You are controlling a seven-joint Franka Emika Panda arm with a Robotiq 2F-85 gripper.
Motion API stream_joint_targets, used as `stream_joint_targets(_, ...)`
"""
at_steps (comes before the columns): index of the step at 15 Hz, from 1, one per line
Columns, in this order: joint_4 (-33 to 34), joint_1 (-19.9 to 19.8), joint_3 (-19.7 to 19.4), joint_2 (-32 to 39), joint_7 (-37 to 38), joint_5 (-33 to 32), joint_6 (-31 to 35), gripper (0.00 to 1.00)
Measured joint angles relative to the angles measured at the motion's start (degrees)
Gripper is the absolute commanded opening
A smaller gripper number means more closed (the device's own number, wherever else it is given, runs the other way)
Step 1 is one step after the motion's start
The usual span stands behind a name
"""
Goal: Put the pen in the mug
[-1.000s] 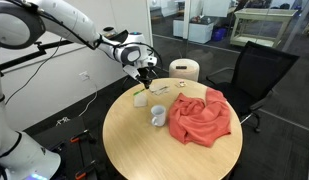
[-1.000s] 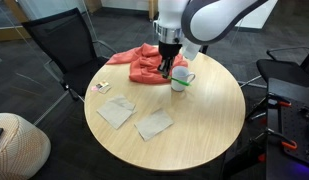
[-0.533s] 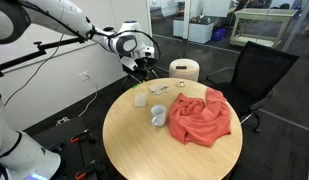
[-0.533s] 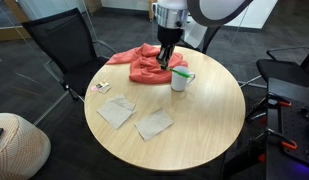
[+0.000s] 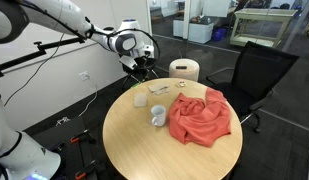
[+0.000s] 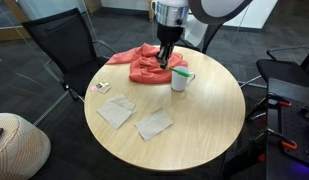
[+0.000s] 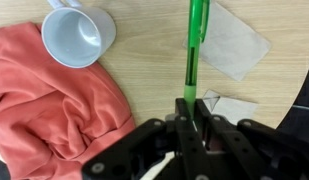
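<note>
- My jaws are clamped on the pen (image 7: 196,45). My gripper (image 7: 192,112) pinches its near end, and the green barrel sticks out toward 12 o'clock in the wrist view.
- The pen is in the air, clear of the table (image 7: 144,80).
- The mug (image 7: 78,38) is at 10 o'clock, mouth up, just beside the red cloth (image 7: 49,115) at 8 o'clock.
- A paper piece (image 7: 234,40) is at 1 o'clock.
- Risk: I'm gripping the end, so the pen could pivot during the move.
- Risk: if the tip is off-centre it clips the rim, and the mug tips or the pen lands on the cloth.
</note>
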Motion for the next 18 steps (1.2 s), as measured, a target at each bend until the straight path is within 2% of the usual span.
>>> stream_joint_targets(4, 0.0, 0.0, 0.0, 0.3, 0.6, -0.1, 0.1, 0.03)
stream_joint_targets(9, 0.0, 0.6, -1.0, 1.2, 8.4, -4.6, 2.3, 0.03)
stream_joint_targets(14, 0.0, 3.9, -5.5, 1.9, 23.1, -14.3, 5.1, 0.03)
stream_joint_targets(18, 0.0, 7.6, -9.9, 2.6, 38.7, -24.3, 5.7, 0.03)
